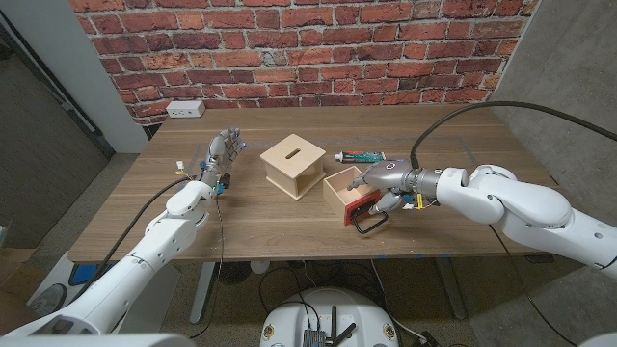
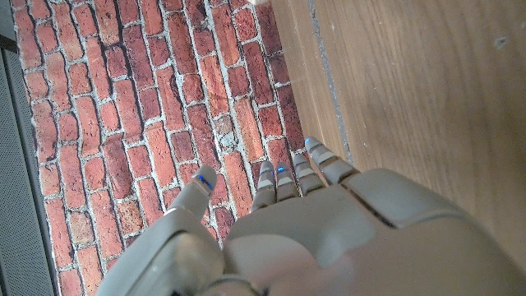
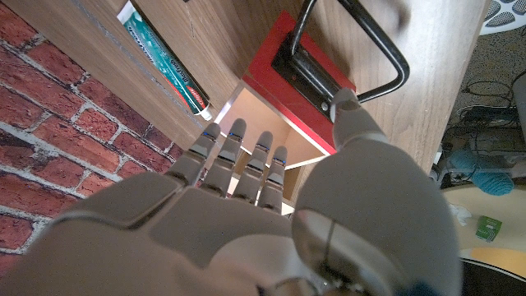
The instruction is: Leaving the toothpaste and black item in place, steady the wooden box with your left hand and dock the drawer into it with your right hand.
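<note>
Our right hand is over the drawer at centre frame; left hand is spread, empty. We should brace the wooden box before pushing.

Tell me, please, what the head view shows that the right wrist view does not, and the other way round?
Head view alone: the square wooden box with a slot in its lid, the left hand raised beside it with fingers apart, apart from the box, and a white wall socket.

Right wrist view alone: a blue bundle on the floor.

Both: the right hand over the red-fronted wooden drawer, its black metal handle, the toothpaste tube, the brick wall.
</note>
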`<state>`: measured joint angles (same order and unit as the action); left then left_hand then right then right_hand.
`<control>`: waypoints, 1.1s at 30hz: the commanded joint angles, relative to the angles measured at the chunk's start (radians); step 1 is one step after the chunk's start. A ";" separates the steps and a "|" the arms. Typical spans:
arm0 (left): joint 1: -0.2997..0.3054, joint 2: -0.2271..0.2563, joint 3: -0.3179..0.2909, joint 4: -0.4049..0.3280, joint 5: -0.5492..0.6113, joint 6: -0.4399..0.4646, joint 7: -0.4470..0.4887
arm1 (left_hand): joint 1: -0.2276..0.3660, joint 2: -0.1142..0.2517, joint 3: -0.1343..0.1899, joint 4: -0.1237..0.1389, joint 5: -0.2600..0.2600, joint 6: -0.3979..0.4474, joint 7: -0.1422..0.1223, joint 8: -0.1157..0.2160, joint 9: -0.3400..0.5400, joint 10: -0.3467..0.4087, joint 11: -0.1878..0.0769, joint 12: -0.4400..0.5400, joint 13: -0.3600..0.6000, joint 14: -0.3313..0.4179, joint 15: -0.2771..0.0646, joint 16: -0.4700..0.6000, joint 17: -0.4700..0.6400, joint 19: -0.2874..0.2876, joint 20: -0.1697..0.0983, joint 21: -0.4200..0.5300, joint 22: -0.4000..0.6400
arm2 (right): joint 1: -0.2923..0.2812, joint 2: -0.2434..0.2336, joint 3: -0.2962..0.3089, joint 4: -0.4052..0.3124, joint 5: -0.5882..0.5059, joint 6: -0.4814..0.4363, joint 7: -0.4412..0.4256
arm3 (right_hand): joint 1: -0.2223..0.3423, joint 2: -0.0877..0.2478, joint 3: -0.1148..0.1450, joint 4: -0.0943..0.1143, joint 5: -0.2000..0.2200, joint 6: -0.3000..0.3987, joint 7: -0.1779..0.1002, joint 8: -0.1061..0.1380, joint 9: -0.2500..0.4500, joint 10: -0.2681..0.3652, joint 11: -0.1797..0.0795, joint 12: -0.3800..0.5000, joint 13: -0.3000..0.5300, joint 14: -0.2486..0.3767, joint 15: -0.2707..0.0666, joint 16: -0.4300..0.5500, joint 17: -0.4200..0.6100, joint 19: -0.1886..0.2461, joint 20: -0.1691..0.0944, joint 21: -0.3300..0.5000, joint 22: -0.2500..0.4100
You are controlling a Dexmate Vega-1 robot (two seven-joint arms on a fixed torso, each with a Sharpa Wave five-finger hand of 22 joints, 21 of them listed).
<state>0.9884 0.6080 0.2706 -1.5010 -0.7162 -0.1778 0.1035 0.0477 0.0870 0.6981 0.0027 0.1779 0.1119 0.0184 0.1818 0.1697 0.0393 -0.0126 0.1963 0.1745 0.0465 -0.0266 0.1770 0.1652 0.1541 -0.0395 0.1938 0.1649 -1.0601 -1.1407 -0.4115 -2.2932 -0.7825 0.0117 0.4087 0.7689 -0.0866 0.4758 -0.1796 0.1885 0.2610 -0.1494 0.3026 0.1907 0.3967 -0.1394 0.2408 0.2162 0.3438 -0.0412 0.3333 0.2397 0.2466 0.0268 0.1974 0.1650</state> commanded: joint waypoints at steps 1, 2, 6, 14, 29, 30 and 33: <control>-0.003 -0.005 0.003 0.005 0.001 -0.002 0.002 | -0.009 0.066 0.008 -0.001 0.007 0.009 0.003 0.003 0.005 0.010 -0.003 0.000 0.002 0.010 0.000 0.001 0.002 0.011 -0.031 -0.003 0.004 | 0.017 0.013 -0.023 0.028 -0.021 0.034 -0.022 | 0.019 -0.001 0.004 0.006 -0.003 0.020 -0.002 0.011 0.002 0.019 0.001 0.006 0.005 0.024 -0.142 0.014 0.004 0.018 -0.009 0.005 0.003; -0.002 -0.006 0.003 0.004 0.002 -0.001 0.006 | -0.009 0.066 0.008 -0.001 0.007 0.009 0.003 0.003 0.005 0.010 -0.002 0.000 0.002 0.010 0.001 0.000 0.002 0.011 -0.030 -0.003 0.004 | 0.016 0.013 -0.025 0.028 -0.027 0.032 -0.023 | 0.022 0.000 0.003 0.006 -0.004 0.027 -0.005 0.013 0.002 0.024 0.000 0.007 0.005 0.029 -0.145 0.017 0.005 0.021 -0.009 0.005 0.003; 0.000 -0.007 0.003 0.006 0.003 -0.004 0.006 | -0.010 0.066 0.008 -0.001 0.007 0.009 0.003 0.003 0.005 0.010 -0.002 -0.001 0.002 0.010 0.001 0.000 0.002 0.011 -0.030 -0.003 0.004 | 0.014 0.016 -0.028 0.035 -0.030 0.034 -0.030 | 0.031 0.002 0.003 0.006 -0.003 0.040 -0.011 0.017 0.001 0.040 -0.002 0.010 0.006 0.038 -0.149 0.022 0.006 0.032 -0.015 0.005 0.003; 0.014 -0.010 0.000 -0.004 0.001 -0.008 0.017 | -0.010 0.066 0.009 0.000 0.006 0.011 0.004 0.002 0.005 0.012 0.000 -0.001 0.002 0.012 0.002 0.000 0.002 0.011 -0.030 -0.003 0.004 | 0.017 0.023 -0.039 0.052 -0.034 0.052 -0.047 | 0.045 0.002 0.000 0.006 -0.004 0.049 -0.037 0.016 0.000 0.053 -0.004 0.008 0.006 0.063 -0.164 0.035 0.008 0.048 -0.028 0.006 0.003; 0.028 -0.005 -0.003 -0.017 -0.004 -0.005 0.016 | -0.012 0.065 0.011 0.001 0.006 0.013 0.006 0.002 0.005 0.014 0.000 -0.001 0.002 0.013 0.003 0.000 0.002 0.011 -0.029 -0.004 0.004 | 0.050 0.042 -0.070 0.091 -0.039 0.083 -0.033 | 0.064 0.000 -0.004 0.005 -0.005 0.030 -0.040 0.002 -0.001 0.052 -0.010 0.000 0.006 0.068 -0.167 0.039 0.008 0.064 -0.038 0.005 0.003; 0.029 -0.004 -0.004 -0.018 -0.005 -0.005 0.016 | -0.012 0.065 0.011 0.001 0.006 0.013 0.005 0.002 0.005 0.014 0.001 -0.001 0.002 0.013 0.003 0.000 0.002 0.011 -0.029 -0.004 0.004 | 0.052 0.043 -0.072 0.093 -0.040 0.085 -0.031 | 0.065 -0.001 -0.004 0.005 -0.005 0.027 -0.041 0.001 -0.001 0.052 -0.010 0.000 0.006 0.068 -0.168 0.039 0.008 0.065 -0.038 0.005 0.003; 0.032 -0.001 -0.006 -0.022 -0.007 -0.002 0.017 | -0.012 0.065 0.012 0.001 0.006 0.013 0.006 0.002 0.005 0.016 0.001 -0.001 0.002 0.014 0.003 0.000 0.002 0.011 -0.029 -0.004 0.004 | 0.054 0.049 -0.077 0.099 -0.049 0.087 -0.041 | 0.077 0.000 -0.004 0.004 -0.007 0.031 -0.043 0.000 -0.001 0.061 -0.014 0.000 0.006 0.085 -0.170 0.047 0.009 0.076 -0.044 0.007 0.003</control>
<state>1.0079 0.5990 0.2703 -1.5094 -0.7174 -0.1854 0.1198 0.0477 0.0871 0.7009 0.0055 0.1779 0.1191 0.0256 0.1818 0.1697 0.0412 -0.0106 0.1963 0.1744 0.0500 -0.0230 0.1770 0.1652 0.1540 -0.0395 0.1938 0.1649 -1.0224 -1.1056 -0.4688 -2.2165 -0.8152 0.0794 0.3655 0.8321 -0.0865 0.4715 -0.1753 0.1846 0.2958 -0.1890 0.3025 0.1866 0.4425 -0.1495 0.2398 0.2210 0.4087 -0.0439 0.3668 0.2441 0.3077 -0.0122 0.1974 0.1650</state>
